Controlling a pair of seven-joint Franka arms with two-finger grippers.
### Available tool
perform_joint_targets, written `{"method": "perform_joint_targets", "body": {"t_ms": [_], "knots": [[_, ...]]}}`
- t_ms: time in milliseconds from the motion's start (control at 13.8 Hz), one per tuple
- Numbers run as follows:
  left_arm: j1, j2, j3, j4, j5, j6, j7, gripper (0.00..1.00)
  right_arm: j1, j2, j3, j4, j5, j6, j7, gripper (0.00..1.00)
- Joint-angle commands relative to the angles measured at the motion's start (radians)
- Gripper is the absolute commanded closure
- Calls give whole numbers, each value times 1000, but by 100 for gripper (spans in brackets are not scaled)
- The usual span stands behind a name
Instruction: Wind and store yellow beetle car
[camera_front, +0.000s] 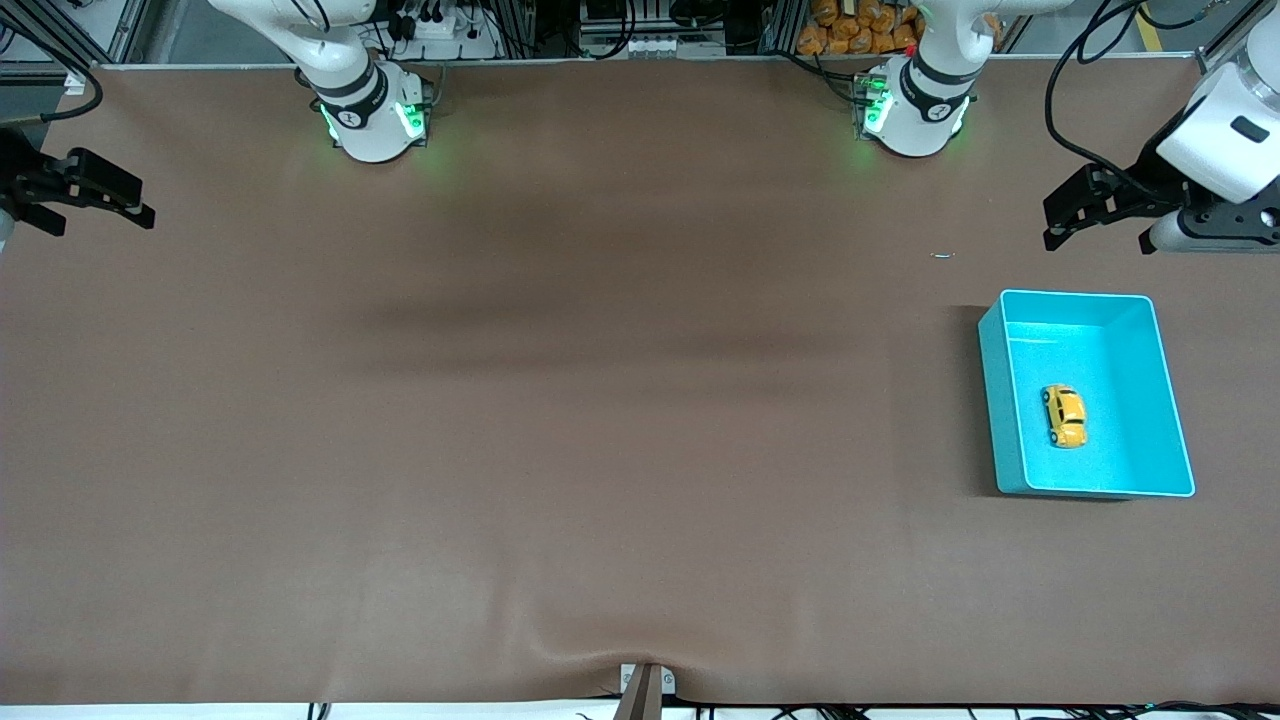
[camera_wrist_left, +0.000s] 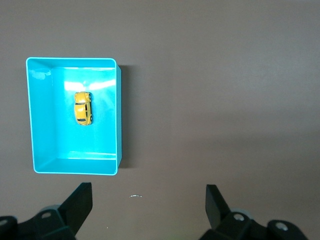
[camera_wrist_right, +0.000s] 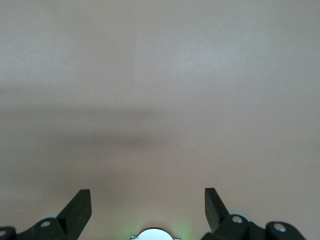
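Note:
The yellow beetle car (camera_front: 1065, 415) lies on the floor of the turquoise bin (camera_front: 990, 400), at the left arm's end of the table. In the left wrist view the car (camera_wrist_left: 83, 108) sits inside the bin (camera_wrist_left: 118, 115), apart from its walls. My left gripper (camera_front: 1052, 228) hangs open and empty over bare table just outside the bin; its own view (camera_wrist_left: 147, 200) shows it wide open. My right gripper (camera_front: 140, 208) waits open and empty over the table at the right arm's end, with only tablecloth and a white arm base in its own view (camera_wrist_right: 147, 200).
The brown cloth-covered table (camera_front: 600, 400) carries a small pale speck (camera_front: 943, 256) between the left arm's base and the bin. The speck also shows in the left wrist view (camera_wrist_left: 136, 196). A bracket (camera_front: 645, 685) sits at the table's near edge.

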Motion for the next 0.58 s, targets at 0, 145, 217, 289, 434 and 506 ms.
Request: {"method": "perform_joint_targets", "body": {"t_ms": [0,145,217,289,434,506], "knots": [[-10,12,4,32,-4,-26,2,0,1,-9,6,5,-4,-17,1,0],[-10,12,2,28,-3,-26,1,0,7,-9,6,4,-4,-17,1,0],[-13,12,-1,26,12,-28,1,0,8,-9,6,2,-4,-18,-1,0],[-15,13,-4,26,29,-28,2,0,10,-7,6,2,-4,-21,-1,0],[-10,12,-4,28,28,-28,7,0,13,-7,6,5,-4,-20,-1,0],[-10,12,-4,28,26,-28,8,0,13,-7,6,5,-4,-21,-2,0]]}}
